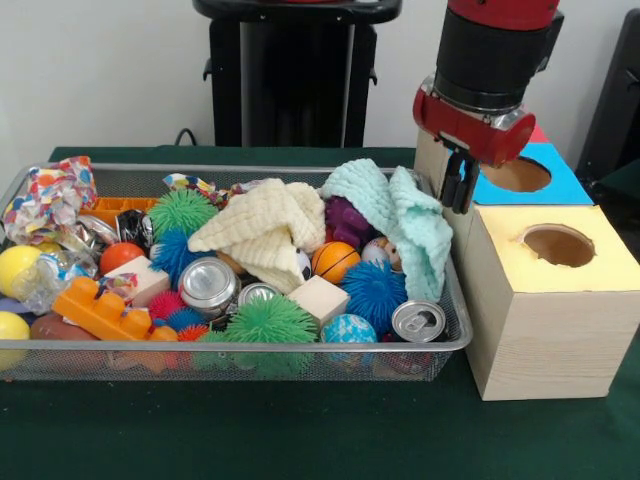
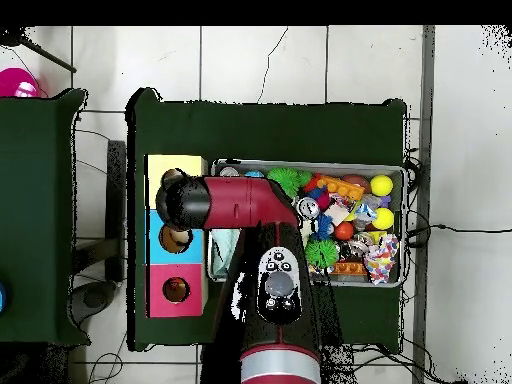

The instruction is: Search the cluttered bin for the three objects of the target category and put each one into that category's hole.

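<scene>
Currently tool (image 1: 459,180) hangs over gap between bin's (image 1: 455,335) end wall and box row, beside blue-topped box (image 1: 560,185), behind yellow-topped box (image 1: 600,262). Fingers dark, seen edge-on: can't tell if parted or clenched; nothing visibly held. Target category not evident; candidate cans (image 1: 207,284), balls, blocks all lie in bin, to camera-left of tool. Judgement: next pick needs traverse back over bin, away from holes.
</scene>
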Robot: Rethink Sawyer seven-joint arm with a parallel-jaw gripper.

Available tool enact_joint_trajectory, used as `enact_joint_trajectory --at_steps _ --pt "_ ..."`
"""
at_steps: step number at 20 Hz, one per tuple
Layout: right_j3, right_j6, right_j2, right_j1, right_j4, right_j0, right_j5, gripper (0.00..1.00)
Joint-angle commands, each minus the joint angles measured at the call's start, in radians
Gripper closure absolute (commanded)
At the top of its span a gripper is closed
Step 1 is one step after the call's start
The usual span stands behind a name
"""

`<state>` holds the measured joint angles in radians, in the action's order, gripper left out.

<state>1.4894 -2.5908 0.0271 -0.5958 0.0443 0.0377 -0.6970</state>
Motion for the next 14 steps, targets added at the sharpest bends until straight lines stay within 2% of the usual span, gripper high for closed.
enact_joint_trajectory --at_steps 1,7,14 --pt "0.138 -0.125 0.02 0.088 -0.007 0.06 0.12 1.0" --pt "0.131 -0.071 0.013 0.103 0.0 0.11 0.147 1.0" --pt "0.186 -0.07 -0.007 0.072 -0.009 0.141 0.155 1.0"
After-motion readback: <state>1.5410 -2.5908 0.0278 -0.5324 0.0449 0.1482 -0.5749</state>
